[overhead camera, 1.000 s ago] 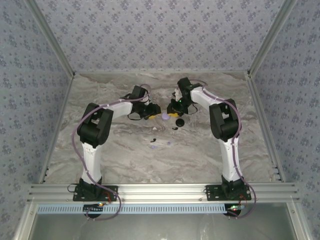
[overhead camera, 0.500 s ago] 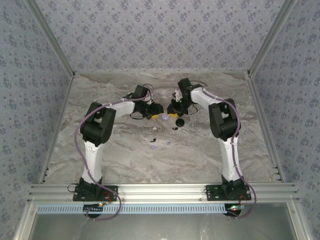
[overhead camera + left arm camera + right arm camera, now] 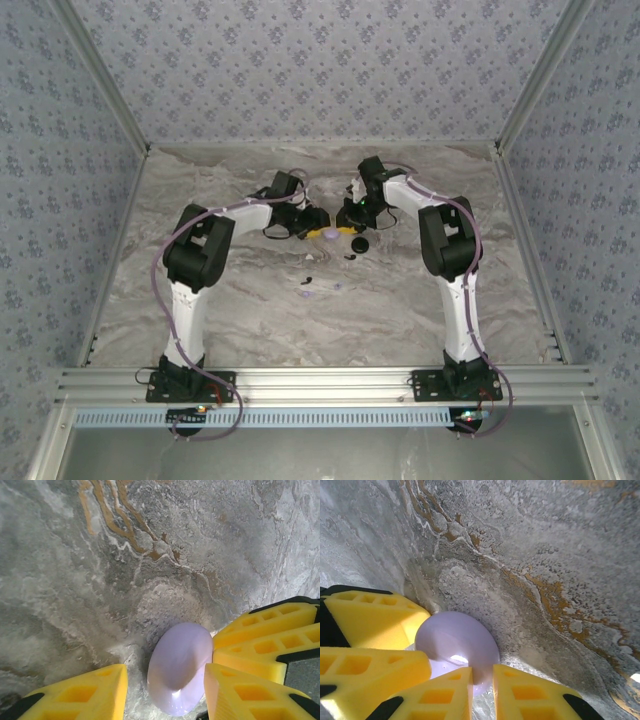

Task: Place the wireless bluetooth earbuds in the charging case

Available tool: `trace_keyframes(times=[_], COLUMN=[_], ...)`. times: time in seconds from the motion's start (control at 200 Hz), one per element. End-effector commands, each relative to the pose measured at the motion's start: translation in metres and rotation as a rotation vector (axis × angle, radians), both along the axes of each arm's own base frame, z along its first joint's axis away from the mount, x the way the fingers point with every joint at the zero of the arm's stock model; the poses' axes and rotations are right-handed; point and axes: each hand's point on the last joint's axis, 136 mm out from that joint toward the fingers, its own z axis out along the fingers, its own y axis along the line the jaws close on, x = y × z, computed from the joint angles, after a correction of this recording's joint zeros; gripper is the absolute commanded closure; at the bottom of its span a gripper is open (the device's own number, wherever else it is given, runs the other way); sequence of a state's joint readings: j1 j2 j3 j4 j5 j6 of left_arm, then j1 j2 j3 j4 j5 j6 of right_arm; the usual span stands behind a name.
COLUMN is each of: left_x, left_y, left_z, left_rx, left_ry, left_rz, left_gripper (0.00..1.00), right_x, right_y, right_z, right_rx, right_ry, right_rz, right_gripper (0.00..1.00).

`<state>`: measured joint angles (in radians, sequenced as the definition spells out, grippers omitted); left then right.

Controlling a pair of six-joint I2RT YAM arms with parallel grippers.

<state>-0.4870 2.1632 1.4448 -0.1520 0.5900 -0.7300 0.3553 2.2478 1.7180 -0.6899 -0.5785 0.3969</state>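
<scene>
Nearest, the loose earbuds (image 3: 307, 290) lie on the tabletop (image 3: 230, 320), none seated yet. Beyond them rests a black case (image 3: 361, 244). Farthest, both hands meet at the lavender case (image 3: 180, 665). The left hand (image 3: 165, 682) brackets it loosely, one finger touching, likely to steady it. The right hand (image 3: 482, 682) pinches its rim, probably to pry the lid.

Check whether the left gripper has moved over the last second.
Yes. In the top view the left gripper has edged right, nearer the black case, which has stayed put; its jaws now straddle the lavender case.
</scene>
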Motion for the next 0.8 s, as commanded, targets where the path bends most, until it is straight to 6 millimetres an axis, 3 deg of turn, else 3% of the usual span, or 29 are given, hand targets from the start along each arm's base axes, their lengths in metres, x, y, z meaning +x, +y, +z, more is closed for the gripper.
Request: trace_keyframes(times=[0.0,0.305,0.475,0.635,0.795], left_x=[-0.013,-0.011,-0.009,-0.006,-0.001], left_y=[-0.015,-0.018,-0.018,-0.013,-0.005], left_z=[-0.011,-0.012,-0.009,-0.003,0.012], left_rx=[-0.019,-0.036,-0.060,-0.071,-0.096], left_ry=[0.053,0.060,0.051,0.024,-0.022], left_rz=[-0.030,-0.016,0.010,0.046,0.074], left_gripper=[0.57,0.61,0.68,0.77,0.80], right_x=[-0.009,-0.011,-0.011,-0.009,-0.007], right_y=[-0.004,-0.003,-0.003,-0.004,-0.010], right_z=[-0.021,-0.020,-0.016,-0.004,0.018], right_rx=[-0.010,-0.002,0.002,0.005,0.013], right_ry=[0.071,0.076,0.070,0.041,-0.028], right_rz=[-0.011,-0.007,-0.008,-0.013,-0.031], right_gripper=[0.82,0.81,0.79,0.72,0.60])
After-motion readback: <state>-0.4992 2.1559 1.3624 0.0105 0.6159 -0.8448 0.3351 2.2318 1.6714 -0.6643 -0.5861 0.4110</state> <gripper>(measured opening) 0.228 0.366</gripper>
